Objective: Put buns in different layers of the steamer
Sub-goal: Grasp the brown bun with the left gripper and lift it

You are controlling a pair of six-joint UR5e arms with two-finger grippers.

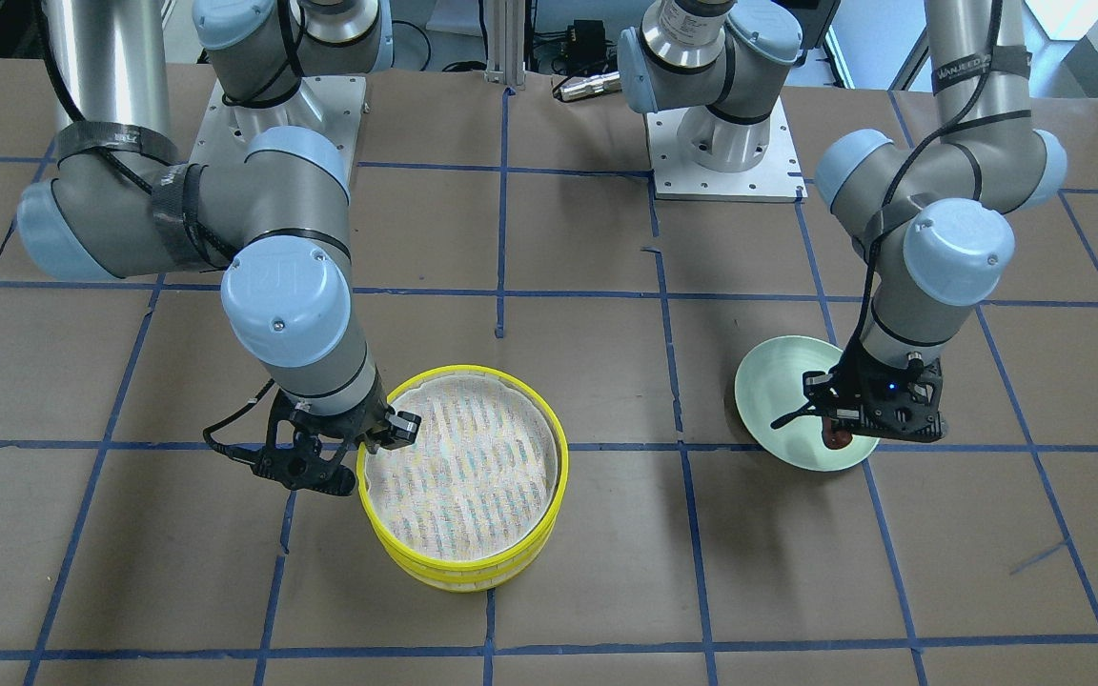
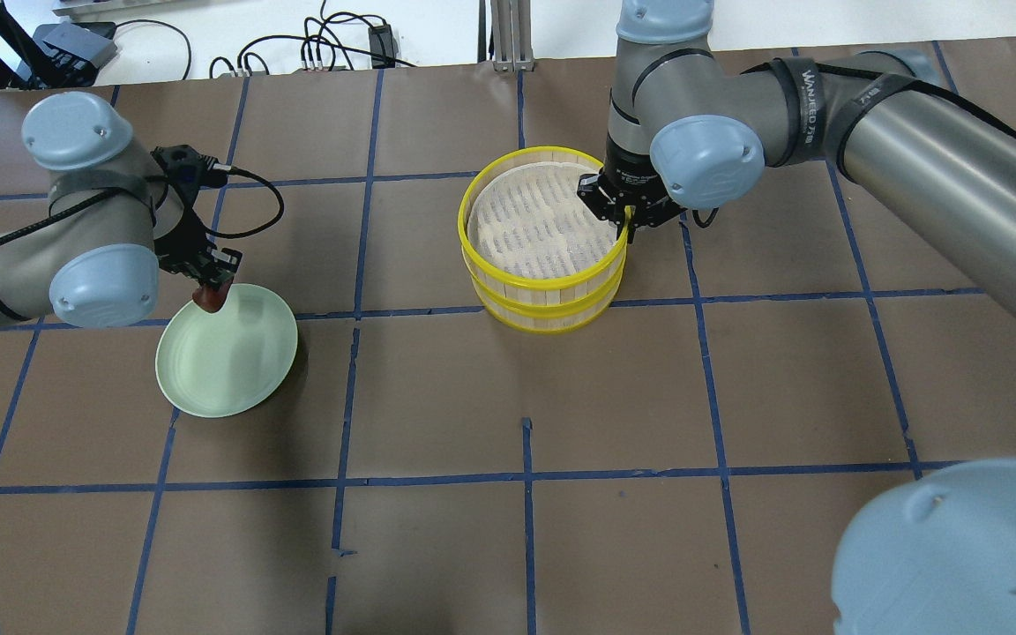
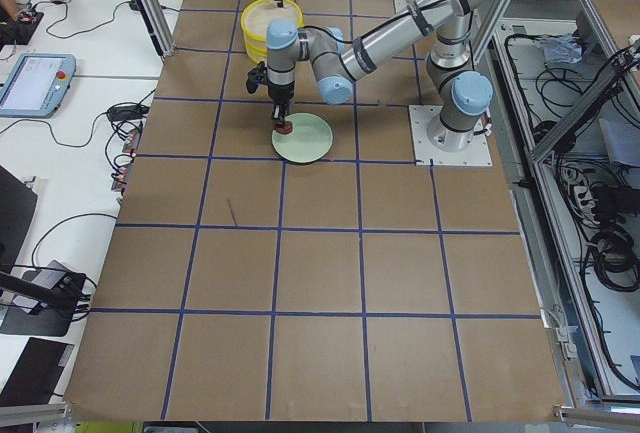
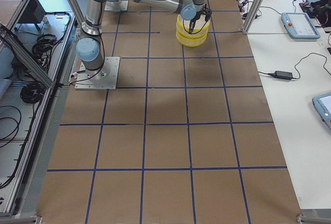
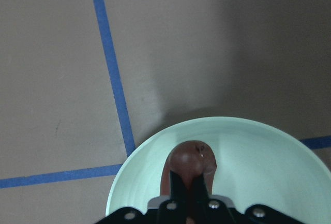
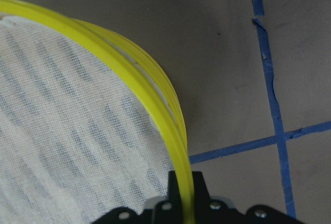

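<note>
left gripper [image 2: 211,287] is squeezing the brown bun [image 2: 207,299] over the green plate [image 2: 235,370], right gripper [image 2: 627,226] is clamped on the top steamer tray [image 2: 534,220]'s yellow rim

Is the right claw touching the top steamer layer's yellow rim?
Touching. The right wrist view shows the right claw pinching the yellow rim of the top steamer layer, no gap visible.

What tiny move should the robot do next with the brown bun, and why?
Probably lift the left gripper straight up: it is shut on the brown bun at the green plate, and the top steamer tray, its rim pinched by the right gripper, shows bare cloth.
</note>
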